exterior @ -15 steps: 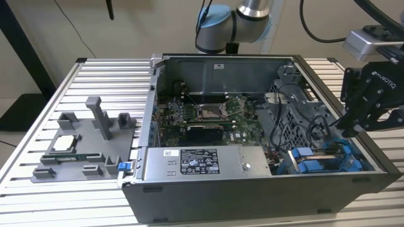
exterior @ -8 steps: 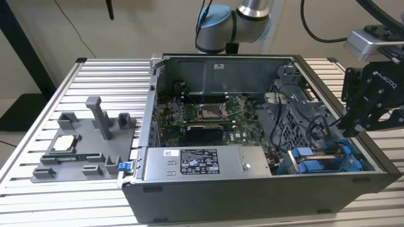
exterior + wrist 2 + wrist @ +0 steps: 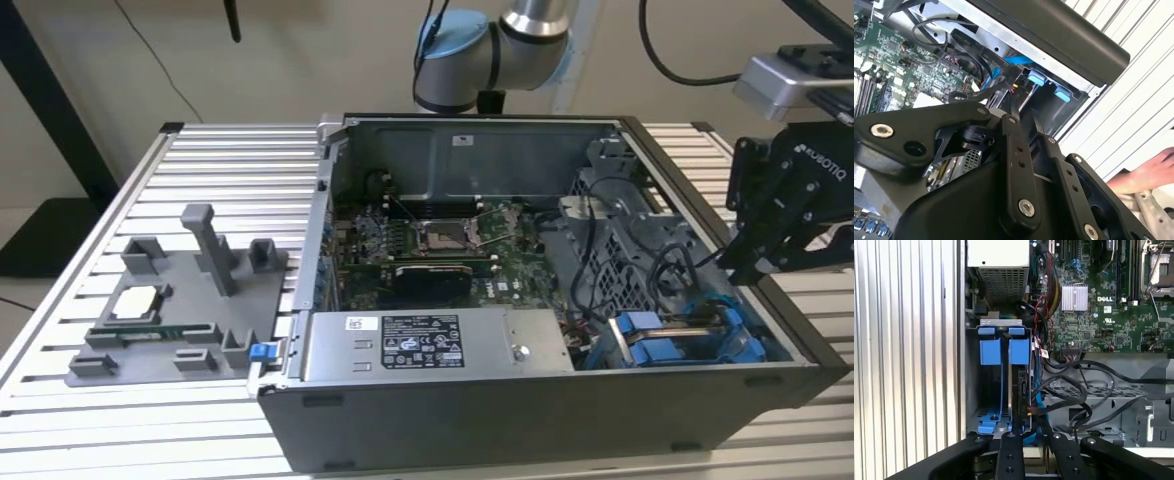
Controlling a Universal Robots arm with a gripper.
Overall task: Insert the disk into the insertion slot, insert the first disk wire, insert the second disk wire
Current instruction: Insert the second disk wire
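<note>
- At the exterior view's left, a grey fixture (image 3: 200,290) lies on the slatted table (image 3: 80,420). It carries a square chip (image 3: 136,302) and a memory stick (image 3: 154,333).
- Just to its right is the open case (image 3: 534,425). A green board (image 3: 427,250) covers its floor, and a power supply (image 3: 427,345) with a white label sits along the near wall.
- The arm (image 3: 514,40) hangs above the case's far wall.
- Further right, inside the case, stands the perforated grey cage (image 3: 621,235), with blue tabs (image 3: 641,335) at its near end.
- In the first wrist view the disk (image 3: 1019,385) stands edge-on in the slot (image 3: 974,390) of that cage. It is seated under the one of the two blue tabs that lies nearer the board, with an empty bay beside it.
- Black wires (image 3: 1074,390) loop from the board side across to the disk's exposed end. Whether any of them is plugged in cannot be told.
- At the exterior view's right, the black end effector (image 3: 741,268) hovers over the case's right wall, tilted down toward the cage.
- In the first wrist view it is just over the disk's end, close to the wires. It is released, not clenched or grasping a wire.
- In the second wrist view a person's hand (image 3: 1149,172) is beyond the table's edge.
</note>
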